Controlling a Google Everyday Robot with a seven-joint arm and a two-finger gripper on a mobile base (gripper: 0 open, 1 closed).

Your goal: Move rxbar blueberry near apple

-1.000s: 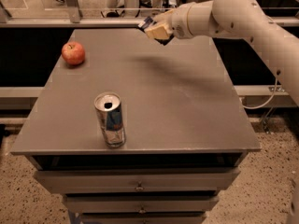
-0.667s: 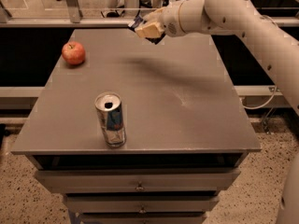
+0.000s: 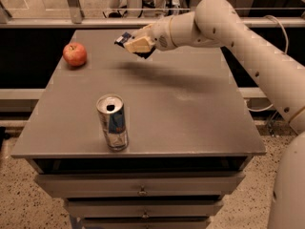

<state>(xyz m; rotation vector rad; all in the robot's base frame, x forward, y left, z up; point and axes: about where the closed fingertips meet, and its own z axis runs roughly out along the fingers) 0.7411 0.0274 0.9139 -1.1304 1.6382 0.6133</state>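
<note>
Found gripper (image 3: 135, 45) over far edge of table (image 3: 190, 118), clenched on bar (image 3: 123, 37). Noted bar aloft, right of apple (image 3: 75, 54), apart from it. Logged apple at far-left corner, can (image 3: 112, 122) upright near front.

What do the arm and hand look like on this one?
The arm is smooth off-white, made of thick rounded tubular segments with small dark dots along the shell. A thin pale cable loops behind it. The hand, above the table's far side, right of the apple, has cream-tan fingers.
</note>
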